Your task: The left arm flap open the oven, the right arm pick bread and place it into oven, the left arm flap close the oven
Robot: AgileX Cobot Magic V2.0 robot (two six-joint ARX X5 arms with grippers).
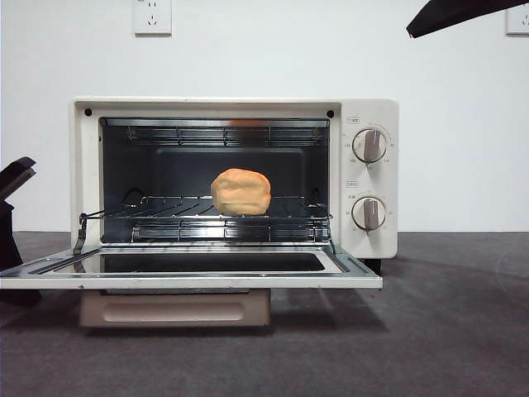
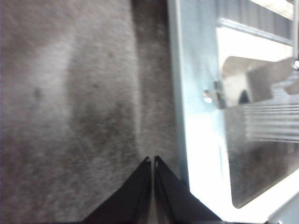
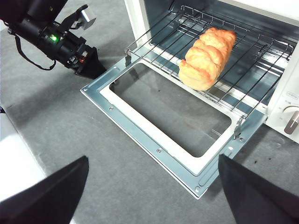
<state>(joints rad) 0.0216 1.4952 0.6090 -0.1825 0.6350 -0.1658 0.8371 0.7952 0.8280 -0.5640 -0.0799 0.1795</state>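
The cream-white oven (image 1: 372, 112) stands with its glass door (image 1: 190, 263) flapped down flat. The golden-orange bread (image 1: 240, 191) lies on the wire rack (image 1: 165, 219) inside, and it also shows in the right wrist view (image 3: 205, 56). My left gripper (image 2: 152, 161) is shut and empty, low over the grey table beside the door's left edge (image 2: 196, 140). It shows at the left edge of the front view (image 1: 18, 174) and in the right wrist view (image 3: 93, 70). My right gripper (image 3: 153, 158) is open and empty, held high in front of the open door (image 3: 154, 149). Only its black tip (image 1: 463, 12) shows at the front view's top right.
The door's beige bar handle (image 1: 175, 308) hangs under the lowered door. Two beige knobs (image 1: 369, 145) sit on the oven's right panel. A grey mat (image 1: 446, 331) covers the table in front and to the right. A white wall with a socket (image 1: 152, 16) is behind.
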